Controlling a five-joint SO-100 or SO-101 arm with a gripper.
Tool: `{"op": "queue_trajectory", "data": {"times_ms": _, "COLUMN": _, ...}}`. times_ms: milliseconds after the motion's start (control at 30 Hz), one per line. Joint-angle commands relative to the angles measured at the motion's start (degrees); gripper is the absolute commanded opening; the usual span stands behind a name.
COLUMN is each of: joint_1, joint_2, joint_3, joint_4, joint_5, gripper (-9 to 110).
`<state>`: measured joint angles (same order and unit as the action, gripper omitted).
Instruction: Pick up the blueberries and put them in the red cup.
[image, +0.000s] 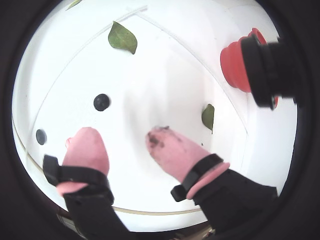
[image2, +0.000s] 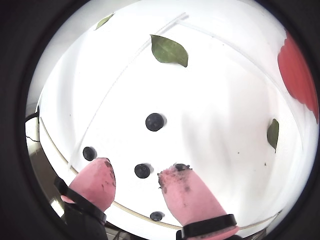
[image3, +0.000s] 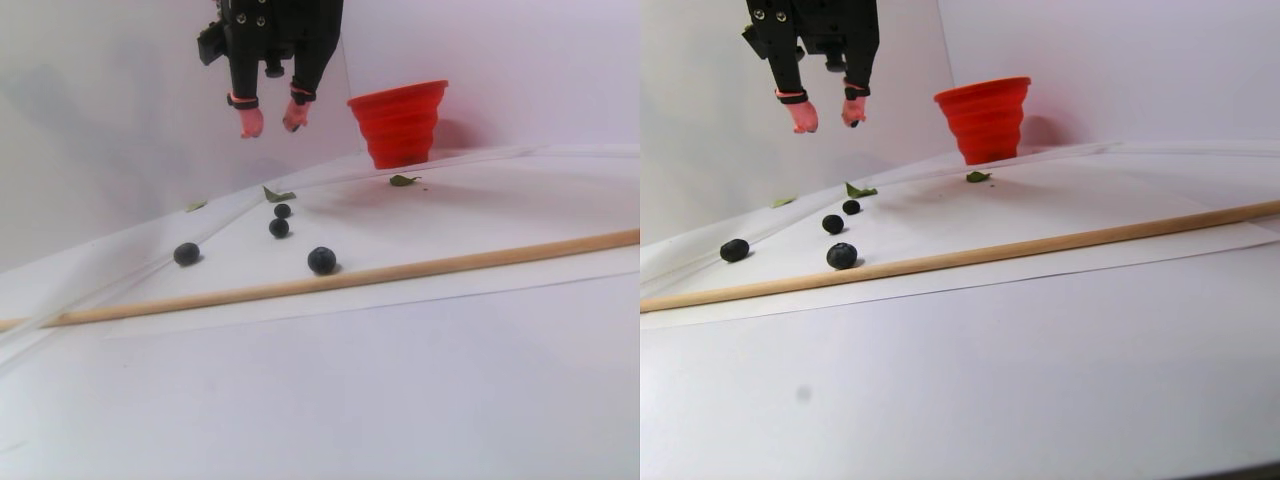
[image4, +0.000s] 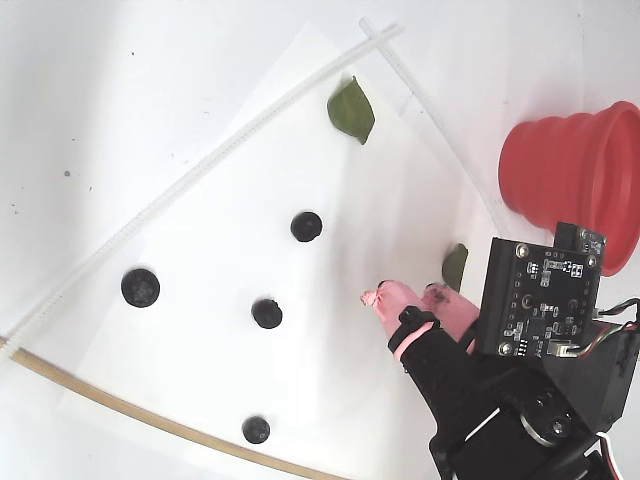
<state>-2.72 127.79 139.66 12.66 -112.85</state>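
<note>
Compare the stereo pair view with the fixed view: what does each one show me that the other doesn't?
Only the stereo pair shows height: the tool hangs open and empty, well above the sheet, and the red cup stands upright. Only the fixed view shows the layout from above: four blueberries spread over the sheet, and a leaf partly hidden by the tool. Both show the four berries on the sheet, the cup, the wooden stick and green leaves.
</note>
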Motion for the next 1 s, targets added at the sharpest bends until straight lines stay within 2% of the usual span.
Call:
{"op": "queue_trajectory", "data": {"times_ms": 0, "joint_1": -1.49, "joint_2": -0.26, "joint_3": -0.44, "joint_4": -2.02, "joint_5": -0.88, "gripper": 18}}
{"op": "queue_trajectory", "data": {"times_ms": 967, "joint_1": -1.32, "joint_2": -16.52, "joint_3": -3.78, "joint_4": -16.44, "joint_5": -1.76, "gripper": 18}}
